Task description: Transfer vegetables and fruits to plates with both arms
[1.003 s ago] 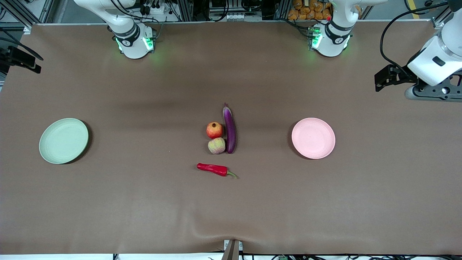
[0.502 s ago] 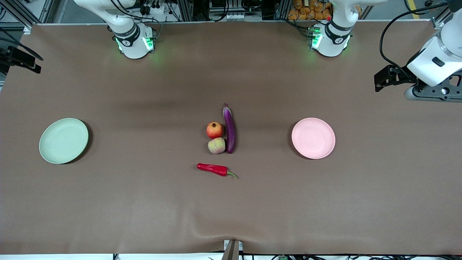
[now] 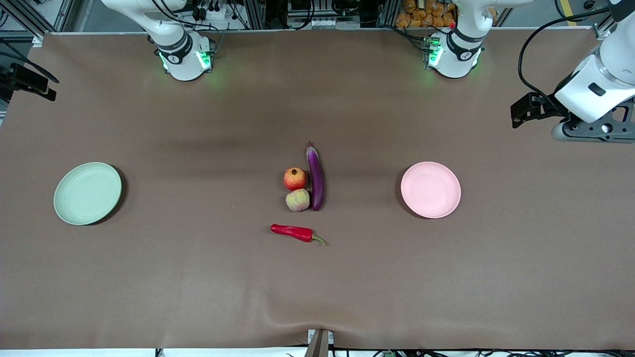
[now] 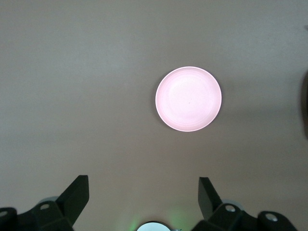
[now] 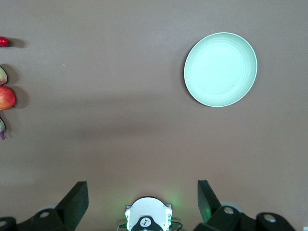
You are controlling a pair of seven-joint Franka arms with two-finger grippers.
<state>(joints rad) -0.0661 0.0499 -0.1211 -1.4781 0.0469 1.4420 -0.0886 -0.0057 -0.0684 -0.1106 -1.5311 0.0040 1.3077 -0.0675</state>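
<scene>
Front view: eggplant (image 3: 315, 177), red fruit (image 3: 295, 179), yellow-green fruit (image 3: 297, 200) touching mid-table; chili pepper (image 3: 294, 232) nearer camera. Green plate (image 3: 87, 193) toward right arm's end, pink plate (image 3: 430, 189) toward left arm's.
Left wrist view: left gripper (image 4: 143, 193) spread wide, high over table.
Right wrist view: right gripper (image 5: 143, 193) spread wide, high over table.

You're looking at a robotics lab bench, not a kitchen. Your counter (image 3: 149, 277) is wrapped in a plain brown sheet with a wrinkle at its near edge. Two white arm bases are bolted along the top, both glowing green. Above them you've got aluminium framing (image 3: 258, 12), black cables (image 3: 208, 10) and a heap of orange objects (image 3: 421, 15). A dark gripper (image 3: 25, 82) sits at the right arm's end.
</scene>
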